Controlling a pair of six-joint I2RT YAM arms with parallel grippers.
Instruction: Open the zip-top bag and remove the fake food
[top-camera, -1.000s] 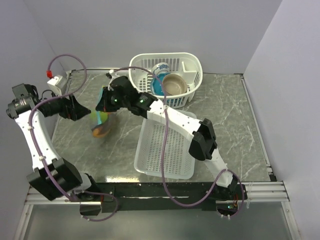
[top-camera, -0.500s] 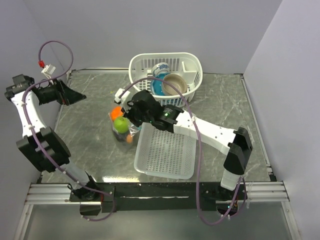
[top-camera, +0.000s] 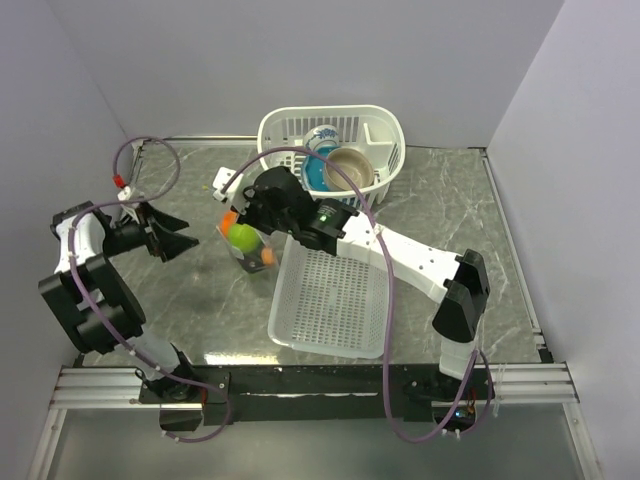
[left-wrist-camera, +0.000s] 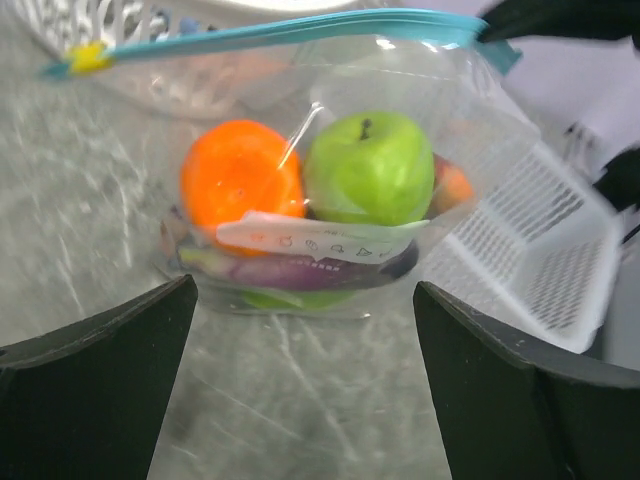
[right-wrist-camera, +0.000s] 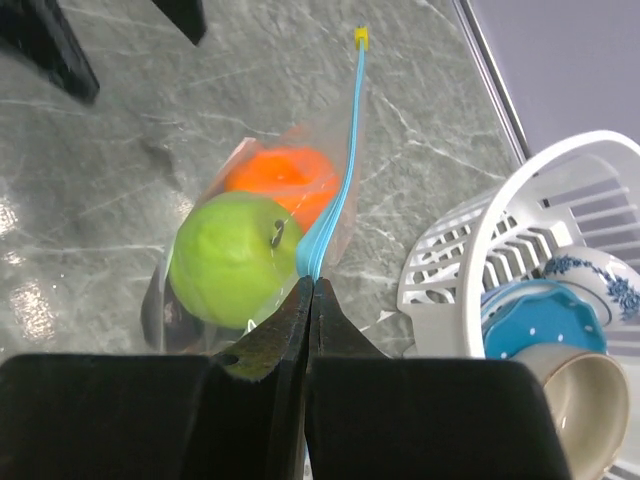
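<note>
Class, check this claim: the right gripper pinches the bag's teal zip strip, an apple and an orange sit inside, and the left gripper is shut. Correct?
One error: the left gripper is open, its fingers spread wide, as the left wrist view shows. The rest stands: the right gripper pinches the teal zip strip of the zip-top bag, with the green apple and orange inside.

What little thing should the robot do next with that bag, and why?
Probably ease the open left gripper forward to the yellow tab on the teal zip strip. The right gripper pinches the small clear plastic zip-top bag by that strip's other end, the zip looks closed, and the orange ball and green apple sit inside.
</note>
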